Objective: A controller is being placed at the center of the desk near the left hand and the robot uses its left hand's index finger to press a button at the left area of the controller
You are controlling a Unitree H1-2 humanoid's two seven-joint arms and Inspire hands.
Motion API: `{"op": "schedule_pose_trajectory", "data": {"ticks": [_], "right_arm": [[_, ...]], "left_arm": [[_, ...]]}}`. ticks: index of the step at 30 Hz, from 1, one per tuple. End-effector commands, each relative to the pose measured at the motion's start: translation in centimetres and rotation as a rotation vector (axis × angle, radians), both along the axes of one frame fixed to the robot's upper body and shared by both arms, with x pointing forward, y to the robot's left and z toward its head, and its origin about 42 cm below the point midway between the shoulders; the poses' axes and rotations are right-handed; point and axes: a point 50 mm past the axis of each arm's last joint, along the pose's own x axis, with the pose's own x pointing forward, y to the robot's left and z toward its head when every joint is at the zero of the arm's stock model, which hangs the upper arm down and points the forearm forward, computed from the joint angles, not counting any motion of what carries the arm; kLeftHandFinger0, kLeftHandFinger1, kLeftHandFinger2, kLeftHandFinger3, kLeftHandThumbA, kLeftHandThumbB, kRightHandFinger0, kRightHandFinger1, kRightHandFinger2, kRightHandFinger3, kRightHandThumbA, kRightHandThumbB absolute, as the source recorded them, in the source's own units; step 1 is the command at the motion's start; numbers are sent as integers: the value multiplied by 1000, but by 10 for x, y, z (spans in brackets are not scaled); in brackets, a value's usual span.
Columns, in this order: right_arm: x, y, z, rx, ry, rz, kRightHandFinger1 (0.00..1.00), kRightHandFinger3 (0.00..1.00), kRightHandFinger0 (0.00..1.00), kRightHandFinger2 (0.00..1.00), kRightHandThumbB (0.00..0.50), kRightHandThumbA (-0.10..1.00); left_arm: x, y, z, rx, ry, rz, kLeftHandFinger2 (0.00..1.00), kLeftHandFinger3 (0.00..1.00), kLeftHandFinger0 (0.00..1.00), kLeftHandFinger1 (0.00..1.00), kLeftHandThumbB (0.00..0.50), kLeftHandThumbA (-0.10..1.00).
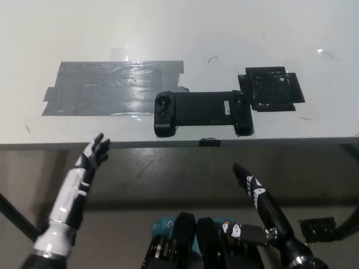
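A black controller lies flat on the white desk, close to the front edge, with grips at both ends and a round stick on its left grip. My white left hand hovers at the desk's front edge, left of the controller and apart from it, with its dark fingers stretched out and holding nothing. My black right hand hangs lower at the right, in front of the desk edge, fingers extended and empty.
A large patch of grey tape covers the desk left of the controller. A black square mat lies at its right. A small black clip sits on the desk's front edge.
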Motion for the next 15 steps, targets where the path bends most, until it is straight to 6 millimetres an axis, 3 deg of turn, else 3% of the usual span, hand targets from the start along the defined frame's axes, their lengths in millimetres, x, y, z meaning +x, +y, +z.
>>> {"op": "schedule_pose_trajectory", "data": {"ticks": [1,2,3,4,5,6,7,12,14,15], "right_arm": [[-8,-4,8,-12,-58,26,1000,1000,1000,1000,275,953],[-10,-5,6,-15,-55,25,1000,1000,1000,1000,277,954],[-12,-6,5,-16,-54,24,1000,1000,1000,1000,277,954],[-13,-7,4,-16,-48,24,1000,1000,1000,1000,285,956],[-15,-8,3,-20,-45,24,1000,1000,1000,1000,286,957],[-15,-9,3,-25,-44,24,1000,1000,1000,1000,294,966],[-15,-10,4,-28,-45,24,1000,1000,1000,1000,289,969],[-16,-11,3,-34,-40,30,1000,1000,1000,1000,273,962],[-18,-10,2,-34,-34,39,1000,1000,1000,1000,260,950],[-19,-10,1,-34,-31,40,1000,1000,1000,1000,259,948]], "left_arm": [[10,16,44,30,22,-134,944,1000,996,928,241,1000],[18,25,62,58,36,-183,617,1000,672,589,283,1000],[23,30,73,83,34,-202,372,1000,413,315,275,1000],[32,37,88,104,63,-232,191,1000,216,102,322,1000],[39,41,97,99,82,-269,98,1000,164,11,323,1000],[52,48,112,123,97,-298,13,1000,56,0,333,1000],[62,52,122,151,103,-311,1,1000,3,0,350,1000],[107,61,170,195,205,-373,0,1000,0,0,349,1000],[139,60,185,224,284,-438,148,1000,2,28,335,1000],[147,59,186,227,308,-451,174,1000,0,33,334,1000]]}}
